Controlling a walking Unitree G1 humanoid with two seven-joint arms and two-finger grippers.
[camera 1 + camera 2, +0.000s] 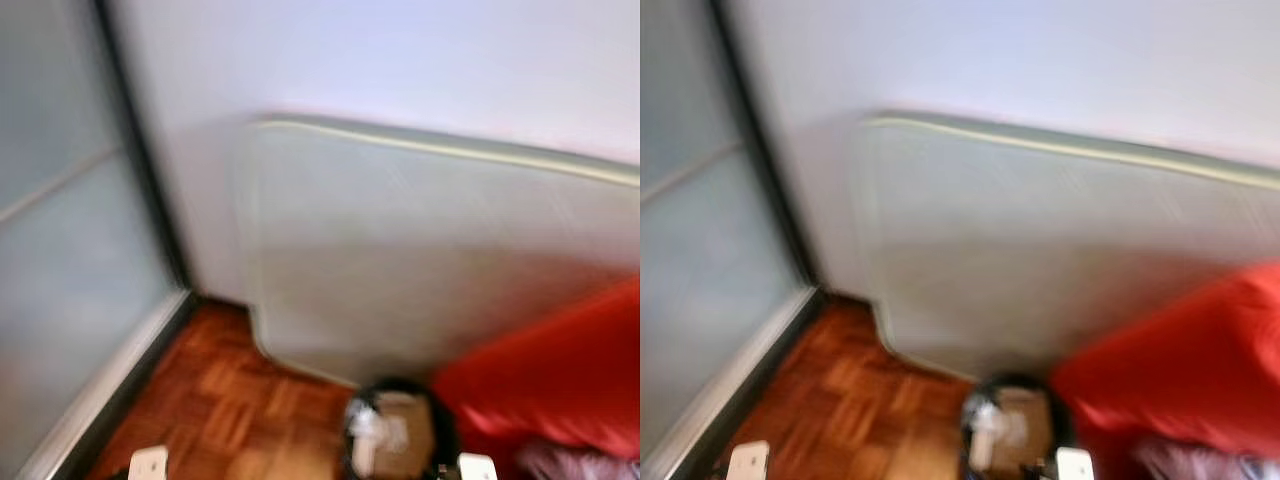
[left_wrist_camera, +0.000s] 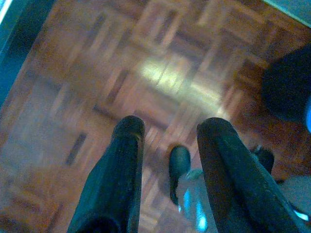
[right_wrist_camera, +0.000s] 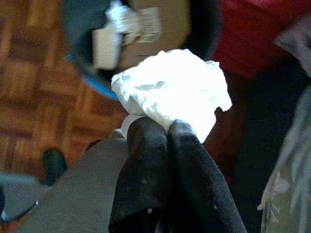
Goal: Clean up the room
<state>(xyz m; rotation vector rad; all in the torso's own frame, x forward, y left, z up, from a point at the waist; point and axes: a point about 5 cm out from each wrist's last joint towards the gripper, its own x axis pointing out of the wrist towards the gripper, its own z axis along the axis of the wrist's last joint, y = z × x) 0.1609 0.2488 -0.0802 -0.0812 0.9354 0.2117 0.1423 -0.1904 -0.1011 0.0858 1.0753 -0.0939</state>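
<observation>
Right wrist view: right gripper (image 3: 167,127) around crumpled tissue (image 3: 172,90)

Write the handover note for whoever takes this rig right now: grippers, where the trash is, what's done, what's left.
Right gripper: shut on a crumpled white paper wad, held near the bin.
Left gripper: open, holding nothing, over the wood floor.
Bin: stands on the floor by the red bedding and already holds cardboard and paper scraps.
Done: wad picked up.
Left: drop it into the bin. Head views are blurred.
</observation>
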